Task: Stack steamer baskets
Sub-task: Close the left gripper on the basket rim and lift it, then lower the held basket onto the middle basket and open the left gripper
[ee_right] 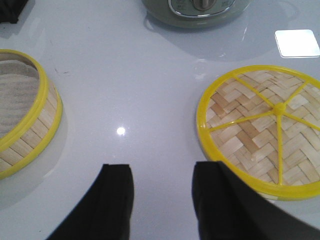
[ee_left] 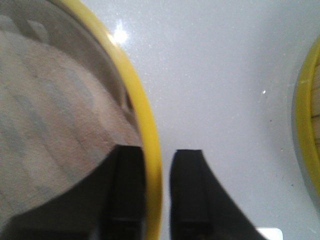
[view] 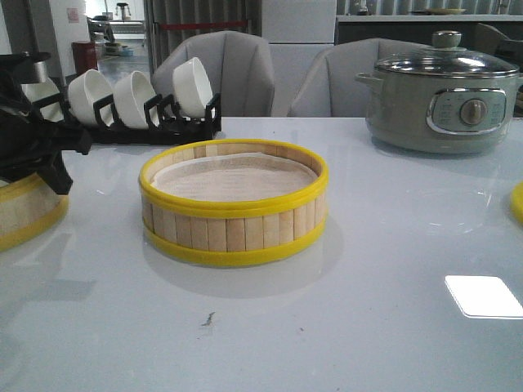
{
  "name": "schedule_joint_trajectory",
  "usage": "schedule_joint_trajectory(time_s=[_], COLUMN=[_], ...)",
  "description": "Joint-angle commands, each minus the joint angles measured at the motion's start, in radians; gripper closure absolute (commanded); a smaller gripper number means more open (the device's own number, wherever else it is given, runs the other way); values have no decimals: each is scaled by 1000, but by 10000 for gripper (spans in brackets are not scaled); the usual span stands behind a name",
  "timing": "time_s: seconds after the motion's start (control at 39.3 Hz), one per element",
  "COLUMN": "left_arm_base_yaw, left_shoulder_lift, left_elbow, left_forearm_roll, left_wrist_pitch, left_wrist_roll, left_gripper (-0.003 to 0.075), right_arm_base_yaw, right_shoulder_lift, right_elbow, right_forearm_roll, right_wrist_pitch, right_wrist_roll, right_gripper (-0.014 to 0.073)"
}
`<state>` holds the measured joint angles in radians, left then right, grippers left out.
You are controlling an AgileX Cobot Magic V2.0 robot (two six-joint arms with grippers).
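Note:
One steamer basket (view: 233, 208) with bamboo-slat walls, yellow rims and a pale liner stands in the middle of the table; it also shows in the right wrist view (ee_right: 30, 120) and at the edge of the left wrist view (ee_left: 307, 115). A second steamer basket (view: 20, 214) sits at the far left. My left gripper (ee_left: 160, 152) straddles its yellow rim (ee_left: 145, 130), one finger inside over the liner and one outside with a thin gap. In the front view it is the black mass (view: 37, 151) over that basket. My right gripper (ee_right: 162, 167) is open and empty above bare table.
A flat woven-bamboo lid (ee_right: 260, 125) with yellow spokes lies right of my right gripper; its edge shows at the front view's right border (view: 518, 202). A grey-green glass-lidded electric pot (view: 441, 98) stands at the back right. A black rack of white bowls (view: 147, 102) stands at the back left.

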<state>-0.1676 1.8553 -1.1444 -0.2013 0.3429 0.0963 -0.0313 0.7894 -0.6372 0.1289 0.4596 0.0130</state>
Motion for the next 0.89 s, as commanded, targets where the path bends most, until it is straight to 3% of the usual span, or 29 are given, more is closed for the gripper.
schedule_joint_trajectory(time_s=[0.0,0.31,0.56,0.87], left_arm_base_yaw=[-8,-109,-320,-526], left_shoulder_lift=[-55,-91,-91,-41], left_elbow=[-52,-199,-357,-427], left_forearm_roll=[-22,-78,-119,-120], left_wrist_pitch=[-57,19,75,64], left_wrist_roll=[-16,-18,-18,-37], left_gripper=[612,632,632,632], right_arm_base_yaw=[-6,-6,-6,-6], right_shoulder_lift=[-4,-4,-4,-4], right_elbow=[-40,-40,-40,-40], right_forearm_roll=[-1,-1,-1,-1], right_wrist_pitch=[-87,-94,-106,-108], right_wrist_roll=[-13,-13,-13,-13], right_gripper=[202,202,202,202])
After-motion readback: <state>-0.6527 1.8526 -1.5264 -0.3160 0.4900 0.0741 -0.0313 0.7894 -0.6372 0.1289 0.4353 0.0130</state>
